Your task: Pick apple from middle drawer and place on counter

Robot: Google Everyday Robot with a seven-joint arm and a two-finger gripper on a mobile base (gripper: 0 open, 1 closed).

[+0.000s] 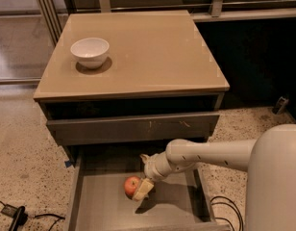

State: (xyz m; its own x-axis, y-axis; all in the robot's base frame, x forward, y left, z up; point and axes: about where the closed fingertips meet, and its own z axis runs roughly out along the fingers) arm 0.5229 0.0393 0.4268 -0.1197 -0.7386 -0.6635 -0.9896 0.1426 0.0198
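With the small round red apple (131, 186) lying in the open dark-grey middle drawer (102, 207), close against the pale gripper (141, 190), which is fully open, it could be nudged aside or dropped short of the glossy tan counter (153, 52) if clamped off-centre.

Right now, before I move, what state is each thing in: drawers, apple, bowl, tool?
Wide dark-grey middle drawer: pulled open.
Small round red apple: lying on the drawer floor.
Tool: low in the drawer, right against the apple.
Scratched grey drawer front: shut.
White bowl: upright on the glossy tan counter, looks empty.
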